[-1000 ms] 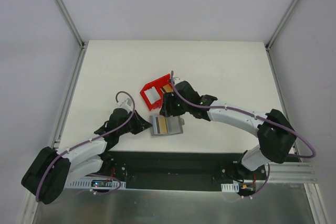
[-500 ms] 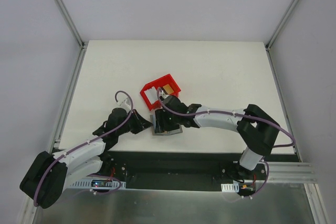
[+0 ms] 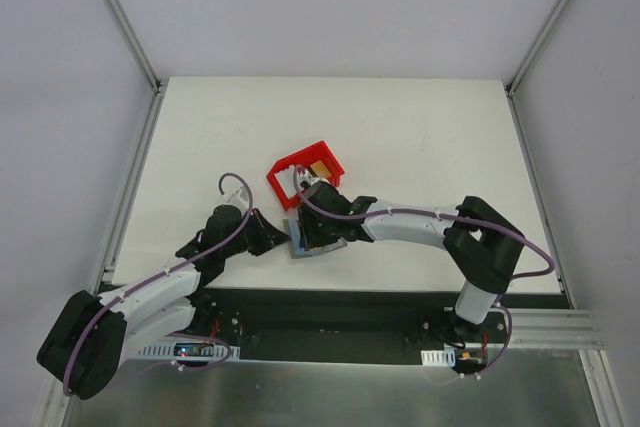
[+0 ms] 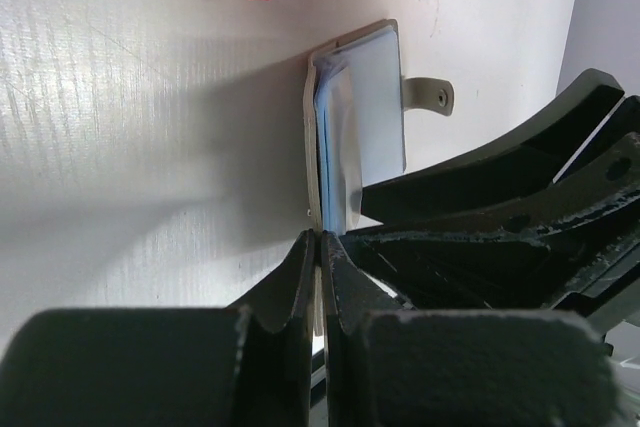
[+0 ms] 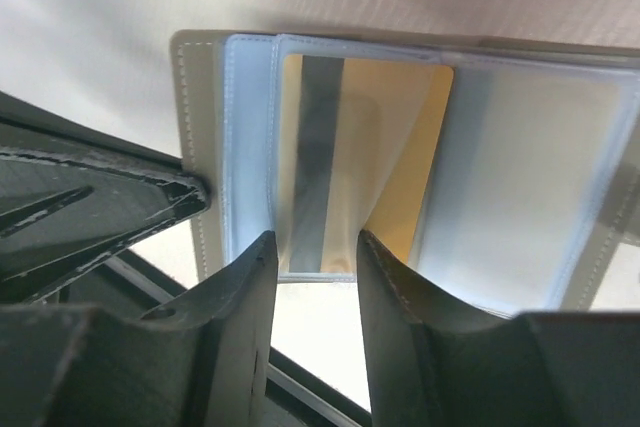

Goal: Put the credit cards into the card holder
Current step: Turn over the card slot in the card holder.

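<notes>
The holder [image 5: 195, 97] is open, its left edge held up off the table [image 3: 420, 147], a flat grey wallet with stitched edges and clear plastic sleeves fanned across its inside. The sleeves look pale blue-white where they overlap, and from the left wrist they show as a thin stack of blue edges along the fold

The left gripper [image 4: 318, 239] has its jaws pressed together on the holder's grey edge, a thin sliver of cover pinched between the fingertips. The rest of the holder stretches away beyond those tips, with a small grey tab sticking out on the right side

The right gripper [image 5: 315, 252] comes down over the open holder, right beside the left one. Its jaws stand apart, and between them is the near end of a gold card [image 5: 400, 137] sitting in one of the clear sleeves. The card is shiny yellow-gold with a dark grey stripe running along its left part. Its near end fills most of the gap between the two fingers; I can't tell whether they actually press on it or only flank it. To the right of the jaws a further sleeve shows only hazy pale plastic

Past the right gripper, on the far side of the holder, a red bin [image 3: 296, 156] stands just beside it, with a white card [image 3: 286, 180] and a tan card [image 3: 318, 166] inside
</notes>
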Controlling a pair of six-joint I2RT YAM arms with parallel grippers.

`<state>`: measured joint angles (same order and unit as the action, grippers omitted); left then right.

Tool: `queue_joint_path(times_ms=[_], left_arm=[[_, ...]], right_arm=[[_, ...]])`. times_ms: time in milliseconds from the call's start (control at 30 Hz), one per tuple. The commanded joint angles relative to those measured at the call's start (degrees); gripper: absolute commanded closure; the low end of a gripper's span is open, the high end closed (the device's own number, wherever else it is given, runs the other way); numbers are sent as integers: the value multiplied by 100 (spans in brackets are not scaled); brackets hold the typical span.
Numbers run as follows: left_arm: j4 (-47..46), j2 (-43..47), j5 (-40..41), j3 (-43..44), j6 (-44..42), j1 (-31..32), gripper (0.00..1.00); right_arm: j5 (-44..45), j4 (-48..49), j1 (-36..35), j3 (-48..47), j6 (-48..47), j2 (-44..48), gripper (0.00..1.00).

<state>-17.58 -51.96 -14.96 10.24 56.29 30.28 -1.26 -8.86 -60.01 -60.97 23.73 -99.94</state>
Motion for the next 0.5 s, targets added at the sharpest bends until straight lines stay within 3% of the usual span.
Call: queue_joint_path(times_ms=[0,467], left_arm=[[27,46,-121,277,-48,-22,100],[150,64,-86,312,-127,-22,100]], right_arm=[[784,-457,-37,-204,-210,194,63],[1102,-890,-55,-407,-412,423,69]])
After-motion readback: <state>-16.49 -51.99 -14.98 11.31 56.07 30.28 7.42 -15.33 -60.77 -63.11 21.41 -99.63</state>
